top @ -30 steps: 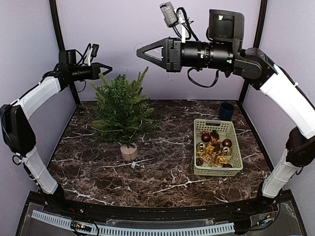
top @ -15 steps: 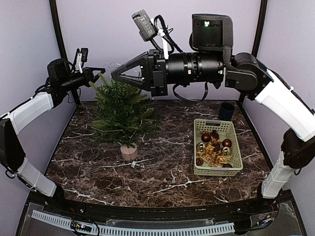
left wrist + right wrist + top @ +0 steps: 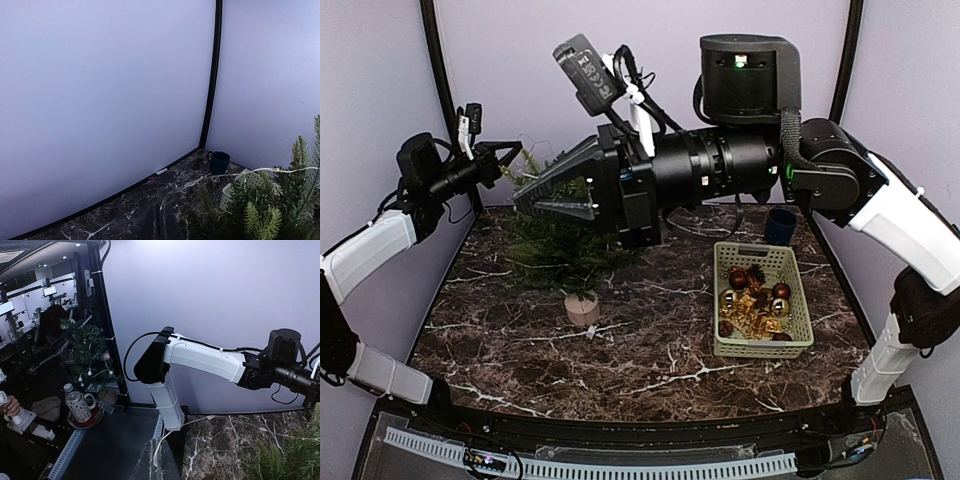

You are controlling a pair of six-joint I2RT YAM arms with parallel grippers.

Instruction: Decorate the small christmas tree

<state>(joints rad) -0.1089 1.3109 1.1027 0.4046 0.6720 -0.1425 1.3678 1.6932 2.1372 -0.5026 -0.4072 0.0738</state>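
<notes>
The small christmas tree point(image 3: 560, 250) stands in its beige pot point(image 3: 582, 309) at the left middle of the table. A thin white wire point(image 3: 280, 170) runs from my left gripper point(image 3: 161, 209) across the tree's top branches point(image 3: 260, 215). This gripper point(image 3: 515, 148) is shut on the wire, high beside the treetop on its left. My right gripper point(image 3: 520, 200) hangs in front of the tree's upper part, pointing left. It point(image 3: 156, 445) is shut on the same kind of wire point(image 3: 189, 422), which trails off to the right towards the tree point(image 3: 295, 455).
A pale green basket point(image 3: 763, 300) with gold and red baubles and pine cones sits at the right. A dark blue mug point(image 3: 781, 226) stands behind it near the back wall. The right arm's bulky wrist spans the middle above the table.
The right arm has swung left and closer to the camera, now covering the tree's top. The left gripper has drawn back to the left. Both stayed shut.
</notes>
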